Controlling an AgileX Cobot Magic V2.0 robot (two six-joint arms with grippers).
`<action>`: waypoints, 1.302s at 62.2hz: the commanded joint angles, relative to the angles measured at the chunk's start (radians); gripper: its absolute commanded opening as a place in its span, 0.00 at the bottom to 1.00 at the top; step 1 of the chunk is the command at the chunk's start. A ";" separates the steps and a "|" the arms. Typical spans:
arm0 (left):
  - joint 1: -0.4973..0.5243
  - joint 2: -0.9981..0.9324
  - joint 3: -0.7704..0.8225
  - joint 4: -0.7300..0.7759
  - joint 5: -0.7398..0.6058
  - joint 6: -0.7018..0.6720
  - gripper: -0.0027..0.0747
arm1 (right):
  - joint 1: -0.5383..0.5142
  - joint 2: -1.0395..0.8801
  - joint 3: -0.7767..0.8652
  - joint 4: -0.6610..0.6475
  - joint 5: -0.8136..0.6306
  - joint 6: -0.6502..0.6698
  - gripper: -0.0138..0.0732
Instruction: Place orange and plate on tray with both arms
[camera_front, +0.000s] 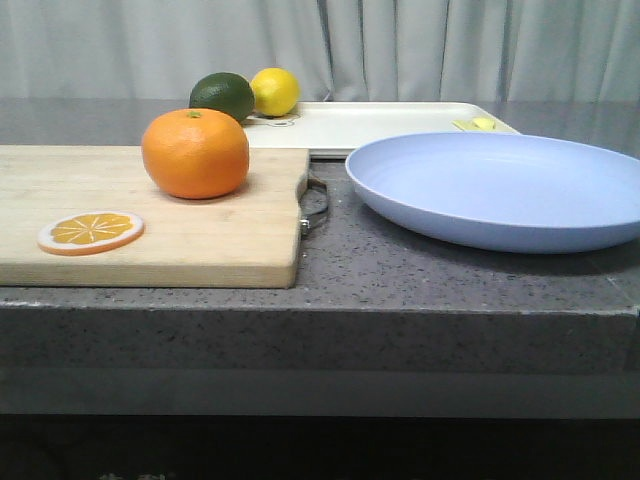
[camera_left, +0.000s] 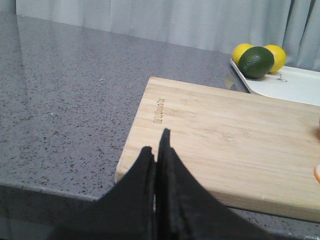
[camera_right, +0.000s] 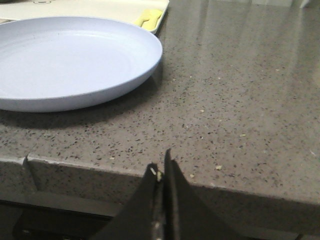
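Note:
The orange stands on a wooden cutting board at the left of the front view. To its right the lavender-blue plate rests on the counter. Behind both lies the cream-white tray. My left gripper is shut and empty, near the counter's front edge before the board's left end. A sliver of orange shows at the edge of the left wrist view. My right gripper is shut and empty at the counter's front edge, right of the plate. Neither gripper shows in the front view.
A flat orange slice lies on the board's near left. A dark green lime and a yellow lemon sit at the tray's left end, and a small yellow piece at its right end. A metal handle sticks out of the board toward the plate.

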 joint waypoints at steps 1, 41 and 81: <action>0.002 -0.020 0.004 -0.007 -0.090 -0.005 0.01 | -0.001 -0.024 -0.004 0.006 -0.086 -0.006 0.09; 0.002 -0.020 0.004 -0.007 -0.090 -0.005 0.01 | -0.001 -0.024 -0.004 0.006 -0.117 -0.006 0.09; 0.002 0.009 -0.072 0.060 -0.319 -0.005 0.01 | -0.001 0.002 -0.188 0.008 -0.189 -0.005 0.09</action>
